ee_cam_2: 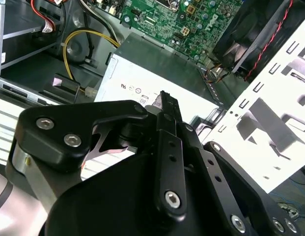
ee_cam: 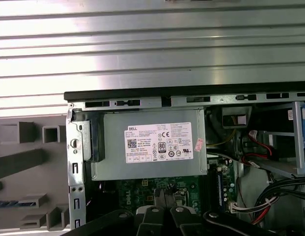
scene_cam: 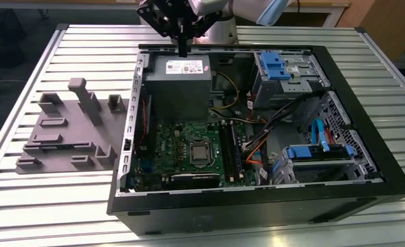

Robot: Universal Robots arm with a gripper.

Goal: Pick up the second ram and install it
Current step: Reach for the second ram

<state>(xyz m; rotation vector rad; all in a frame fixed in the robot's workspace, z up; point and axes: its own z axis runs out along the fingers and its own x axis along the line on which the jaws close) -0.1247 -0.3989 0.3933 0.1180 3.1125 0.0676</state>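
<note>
- The claw (scene_cam: 182, 50) hangs over the far end of the open PC case (scene_cam: 257, 206), right above the power supply (scene_cam: 177, 90). Its fingers are pinched narrow and, as far as I can see, there's nothing between them.
- The second ram (ee_cam: 14, 203) looks to me like that blue strip sitting edge-up in the grey holder (scene_cam: 58, 149) on the bench (scene_cam: 86, 51), to the exterior view's left of the case. Not 100% sure though, since just a sliver shows in the first wrist view.
- So my read is that this is the pick-up step and the stick isn't grabbed yet. The claw is well apart from the holder.
- A grab would need the fingers spread wide enough to straddle the thin board, lined up square with it.
- Seating it means matching a long black slot on the motherboard (scene_cam: 182, 141), so a crooked grip would hurt.
</note>
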